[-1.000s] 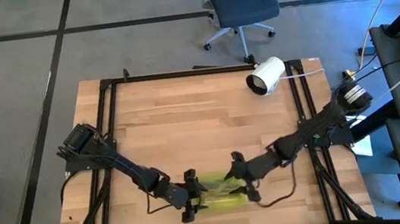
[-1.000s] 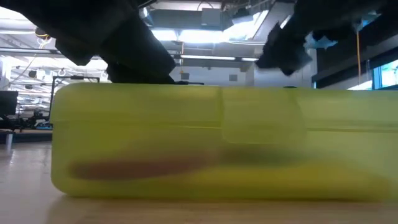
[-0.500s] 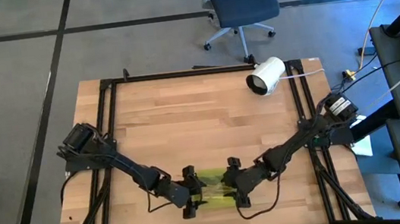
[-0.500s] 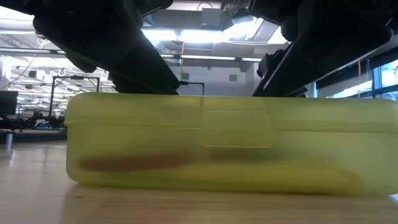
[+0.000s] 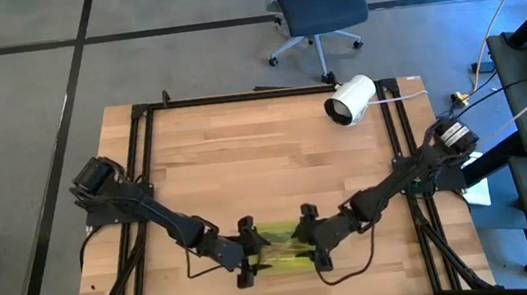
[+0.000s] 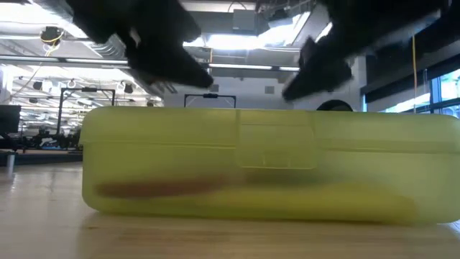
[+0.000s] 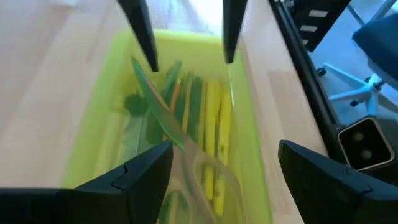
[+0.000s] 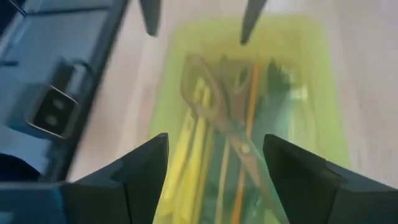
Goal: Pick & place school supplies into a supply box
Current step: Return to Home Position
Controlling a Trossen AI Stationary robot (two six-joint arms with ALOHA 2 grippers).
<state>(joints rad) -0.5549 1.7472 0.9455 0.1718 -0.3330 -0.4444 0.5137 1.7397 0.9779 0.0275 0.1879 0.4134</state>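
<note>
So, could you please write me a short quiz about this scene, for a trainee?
1. True or false: the lid of the supply box is open.
2. Where does the white cylinder lie? A) inside the box; B) near a corner of the table, apart from the box; C) on top of the box.
3. Fill in: the left end effector and the right end effector, at the box's two ends, are both ___.

Key: 1 false; 2 B; 3 open.

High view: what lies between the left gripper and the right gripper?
The closed supply box lies between the left gripper and the right gripper, as the high view shows.
</note>
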